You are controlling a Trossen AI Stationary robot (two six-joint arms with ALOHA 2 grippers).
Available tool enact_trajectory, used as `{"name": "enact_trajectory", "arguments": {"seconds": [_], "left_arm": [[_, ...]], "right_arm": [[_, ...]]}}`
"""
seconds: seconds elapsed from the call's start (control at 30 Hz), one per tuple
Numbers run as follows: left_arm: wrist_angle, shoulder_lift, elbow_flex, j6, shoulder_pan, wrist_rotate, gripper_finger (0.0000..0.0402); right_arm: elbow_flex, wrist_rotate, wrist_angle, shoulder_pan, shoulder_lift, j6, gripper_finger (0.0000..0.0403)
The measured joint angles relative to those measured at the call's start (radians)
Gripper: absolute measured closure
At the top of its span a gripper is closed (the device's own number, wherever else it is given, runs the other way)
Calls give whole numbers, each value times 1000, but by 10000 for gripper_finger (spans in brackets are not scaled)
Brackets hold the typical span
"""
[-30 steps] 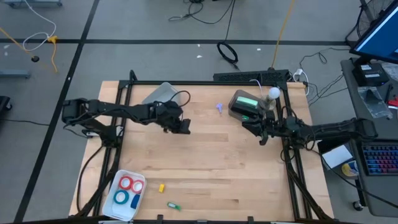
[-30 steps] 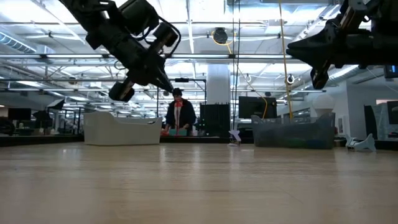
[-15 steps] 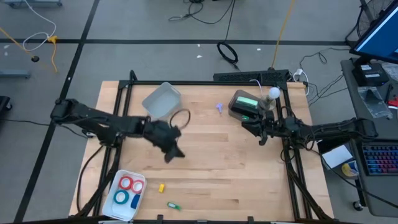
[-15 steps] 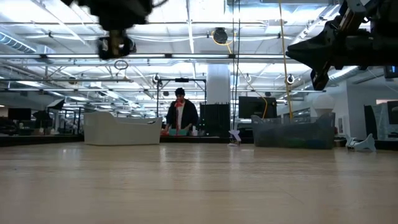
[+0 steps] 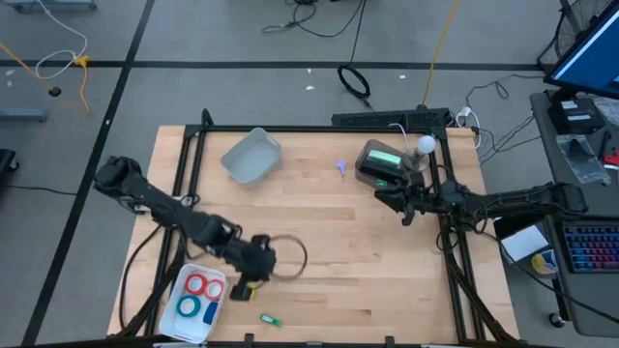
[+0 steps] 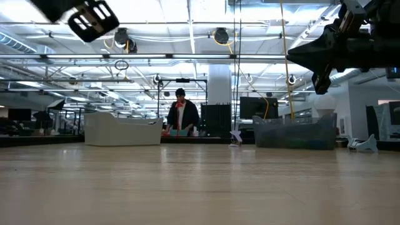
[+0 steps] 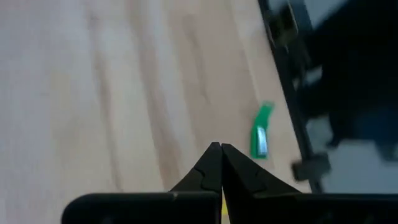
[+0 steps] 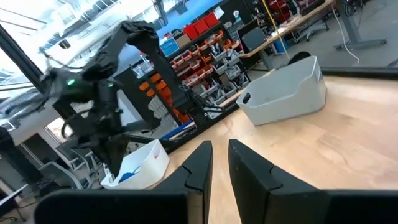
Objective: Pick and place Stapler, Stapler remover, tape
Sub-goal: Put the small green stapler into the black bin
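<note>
From above, the left pincer (image 5: 253, 274) hangs over the near-left part of the pale wooden bench (image 5: 329, 232), just beside the white rectangular tray (image 5: 178, 319) that holds two red (image 5: 204, 285) and one blue ring-shaped rolls of tape (image 5: 195, 309) and a small blue piece. A small yellow piece (image 5: 250, 290) lies under its tip, and a small green oblong item (image 5: 269, 318) lies near the front edge. The right pincer (image 5: 403, 208) hovers beside the dark bin (image 5: 380, 164).

At bench height, the right arm hangs high.

The left wrist shows its fingers (image 7: 208, 171) pressed together over bare wood.

The right wrist shows its fingers (image 8: 202, 163) slightly parted, pinching nothing.
</note>
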Motion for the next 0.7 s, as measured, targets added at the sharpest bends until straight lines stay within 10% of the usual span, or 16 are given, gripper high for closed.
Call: {"name": "enact_trajectory", "arguments": {"seconds": [0.7], "left_arm": [[83,204,82,-54,-144,14,366]], "right_arm": [[0,-2,-35,0,7,5,360]]}}
